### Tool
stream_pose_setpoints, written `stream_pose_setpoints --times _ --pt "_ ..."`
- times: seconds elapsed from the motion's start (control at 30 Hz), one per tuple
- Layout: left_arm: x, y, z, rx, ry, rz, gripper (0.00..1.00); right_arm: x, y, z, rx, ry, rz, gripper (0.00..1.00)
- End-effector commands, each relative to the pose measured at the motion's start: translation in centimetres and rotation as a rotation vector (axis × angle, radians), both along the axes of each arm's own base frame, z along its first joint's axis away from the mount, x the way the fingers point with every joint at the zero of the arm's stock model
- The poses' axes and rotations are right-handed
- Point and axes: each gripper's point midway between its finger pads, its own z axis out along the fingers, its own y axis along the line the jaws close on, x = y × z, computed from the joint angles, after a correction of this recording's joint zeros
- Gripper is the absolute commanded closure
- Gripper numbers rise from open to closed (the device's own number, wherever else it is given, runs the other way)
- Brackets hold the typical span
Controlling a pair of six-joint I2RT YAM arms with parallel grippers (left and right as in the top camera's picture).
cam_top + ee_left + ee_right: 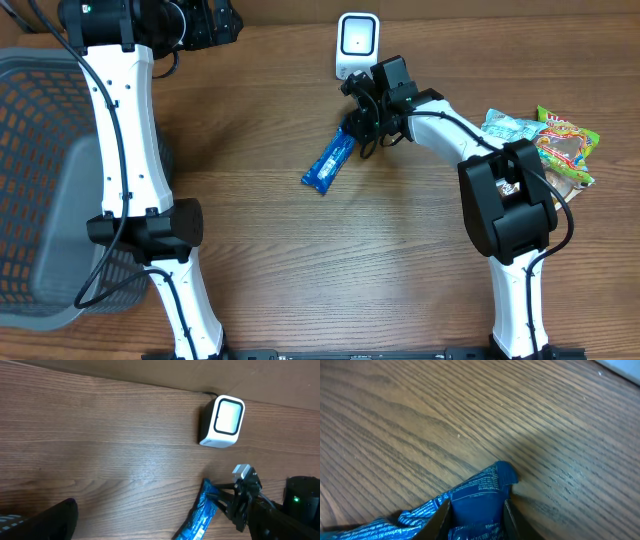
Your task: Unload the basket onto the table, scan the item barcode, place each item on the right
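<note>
A blue snack packet (330,162) lies slantwise on the wooden table, just below the white barcode scanner (357,42). My right gripper (358,128) is down at the packet's upper end. In the right wrist view its two fingers press against both sides of the blue packet (480,495), which bulges between them. The left wrist view looks down on the scanner (223,421), the packet (200,515) and the right arm's fingers (235,502) on it. My left gripper (215,25) hovers open at the table's far left-centre, holding nothing; one dark finger (50,520) shows.
A grey mesh basket (40,110) stands at the left edge. Several colourful snack packets (545,140) lie in a heap at the right, beside the right arm's elbow. The scanner stands against the far edge.
</note>
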Motion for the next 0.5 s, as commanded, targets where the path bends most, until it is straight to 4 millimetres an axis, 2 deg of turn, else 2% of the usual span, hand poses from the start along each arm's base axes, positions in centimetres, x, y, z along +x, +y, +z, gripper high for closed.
stream_pose_setpoints --times 0.0,0.07,0.1,0.13,0.23,0.3,0.4,0.43,0.47 --pt "-0.2 -0.2 1.3 -0.008 -0.032 -0.002 0.0 -1.2 -2.7 -1.5 -0.004 0.21 -0.268 0.79" --pt "-0.2 -0.2 1.3 -0.008 -0.032 -0.001 0.0 -2.3 -4.6 -1.4 0.004 0.369 -0.475 0.75" --pt "-0.2 -0.2 1.3 -0.008 -0.032 -0.001 0.0 -3.4 -5.8 -1.6 0.015 0.491 -0.629 0.38" --pt "-0.2 -0.2 1.3 -0.008 -0.032 -0.001 0.0 -4.2 -6.3 -1.7 0.023 0.563 -0.699 0.32" --pt "-0.2 -0.2 1.3 -0.008 -0.032 -0.001 0.0 -5.7 -6.0 -1.6 0.05 0.67 -0.715 0.24" --pt "-0.2 -0.2 1.3 -0.007 -0.032 -0.001 0.0 -5.5 -5.9 -1.4 0.057 0.647 -0.673 0.18" --pt "-0.2 -0.2 1.3 -0.008 -0.032 -0.001 0.0 -4.1 -5.8 -1.1 0.063 0.529 -0.521 0.01" --pt "-0.2 -0.2 1.3 -0.008 -0.032 -0.001 0.0 -3.9 -5.5 -0.9 0.072 0.502 -0.458 0.01" --pt "-0.2 -0.2 1.3 -0.008 -0.032 -0.001 0.0 -4.1 -5.1 -0.7 0.079 0.483 -0.388 0.07"
